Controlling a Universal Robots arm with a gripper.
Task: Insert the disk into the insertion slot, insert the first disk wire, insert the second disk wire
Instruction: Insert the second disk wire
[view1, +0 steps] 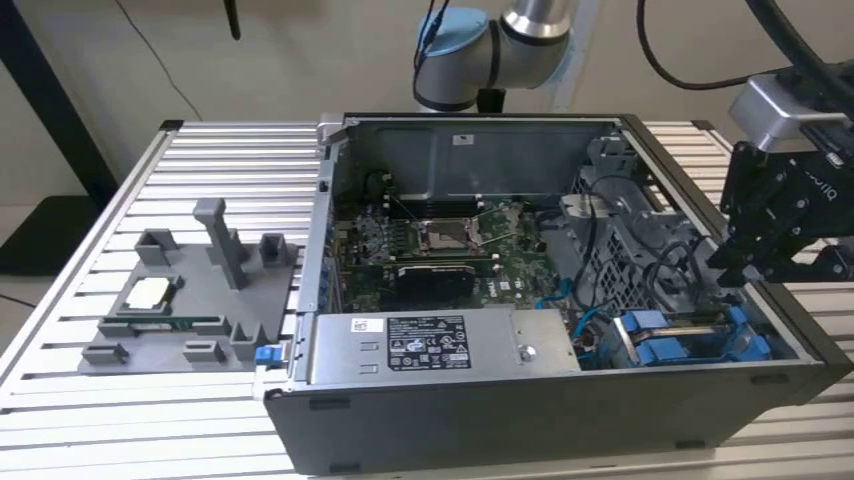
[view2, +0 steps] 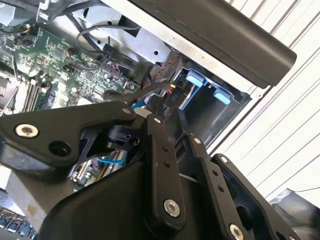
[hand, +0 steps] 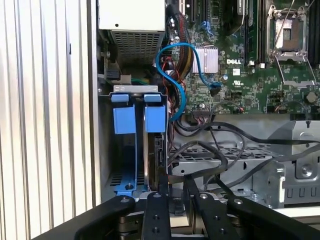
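One open computer case (view1: 534, 430) on ribbed aluminium table (view1: 80, 420), beige wall (view1: 307, 60) behind; fingers (hand: 163, 187) narrow, empty above black disk wire (view2: 172, 96).

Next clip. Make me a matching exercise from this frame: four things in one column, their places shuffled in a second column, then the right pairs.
Things:
1. power supply
2. grey fixture
3. blue carrier frames
4. blue cable

Places:
A. on the slatted table, outside the case
B. in the case's corner drive bay
C. looping beside the motherboard
D. along the case's near wall, white label up

Pairs: 1-D, 2-A, 3-B, 4-C
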